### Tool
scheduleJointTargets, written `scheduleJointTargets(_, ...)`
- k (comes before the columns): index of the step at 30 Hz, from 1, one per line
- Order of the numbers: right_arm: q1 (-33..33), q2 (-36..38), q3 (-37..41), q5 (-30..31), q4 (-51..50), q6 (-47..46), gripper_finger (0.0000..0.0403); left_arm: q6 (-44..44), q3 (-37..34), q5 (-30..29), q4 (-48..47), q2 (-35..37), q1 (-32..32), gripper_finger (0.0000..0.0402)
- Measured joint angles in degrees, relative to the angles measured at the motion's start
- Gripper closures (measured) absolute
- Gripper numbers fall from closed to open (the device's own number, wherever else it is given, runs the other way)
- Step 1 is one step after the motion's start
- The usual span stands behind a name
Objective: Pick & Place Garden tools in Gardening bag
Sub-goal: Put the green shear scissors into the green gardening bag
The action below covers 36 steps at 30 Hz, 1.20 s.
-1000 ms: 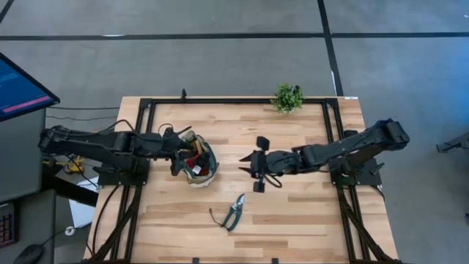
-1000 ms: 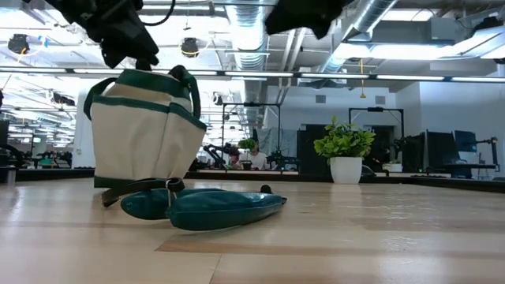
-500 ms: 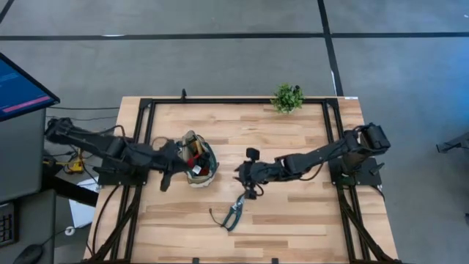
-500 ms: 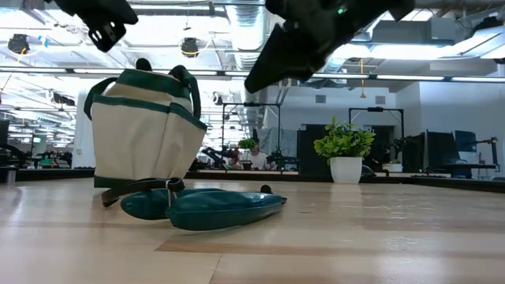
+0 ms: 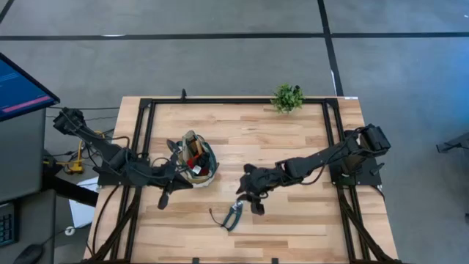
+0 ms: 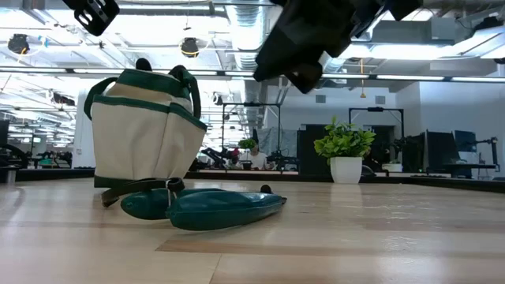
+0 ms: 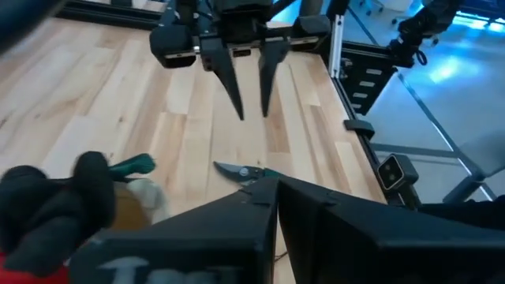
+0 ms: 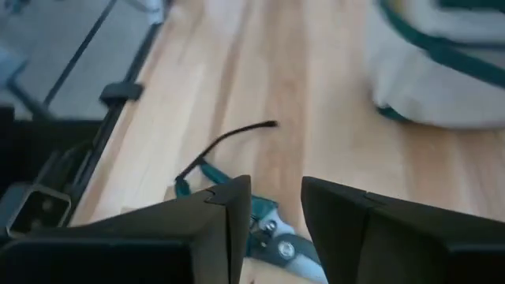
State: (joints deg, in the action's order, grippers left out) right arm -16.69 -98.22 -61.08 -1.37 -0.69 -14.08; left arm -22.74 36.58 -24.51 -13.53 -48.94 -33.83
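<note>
Right gripper (image 5: 247,196), fingers parted, poised above pruning shears (image 5: 232,213) lying on table (image 5: 293,220). Left gripper (image 5: 165,194), nearly closed and empty, beside gardening bag (image 5: 199,163) holding tools.

High view: even, bright overhead light, bench (image 5: 293,147) evenly lit, shadows under the arms soft and short, no glare. Sharp across the frame. Low view: bright ceiling light strips (image 6: 237,75) in the room behind, slightly blown out; gardening bag (image 6: 142,130) and pruning shears (image 6: 205,209) in focus, dark arm parts at the frame's top show as near-silhouettes against the lights. Left wrist view: soft blur overall, near objects at the picture's lower left badly out of focus, blue cast on the floor at right. Right wrist view: blurred throughout, own fingers (image 8: 213,229) dark and soft-edged, bag washed pale.
</note>
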Motion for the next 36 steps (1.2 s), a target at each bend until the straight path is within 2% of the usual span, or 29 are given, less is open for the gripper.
scheduleJointTargets(7, -4.7, -2.86, 0.06, 0.02, 2.97, 8.32, 0.0296, 0.02, -0.02, 0.02, 3.85, -3.86, -0.91, 0.04)
scheduleJointTargets(22, -6.38, -16.89, -3.79, 0.04, 6.41, 8.22, 0.0296, 0.0, -0.02, 0.08, 5.08, -4.35, -0.82, 0.04)
scheduleJointTargets(36, -7.67, -17.29, -5.25, -2.69, 4.73, 9.54, 0.0296, 0.0, -0.02, 0.11, 5.52, -4.36, -0.82, 0.04)
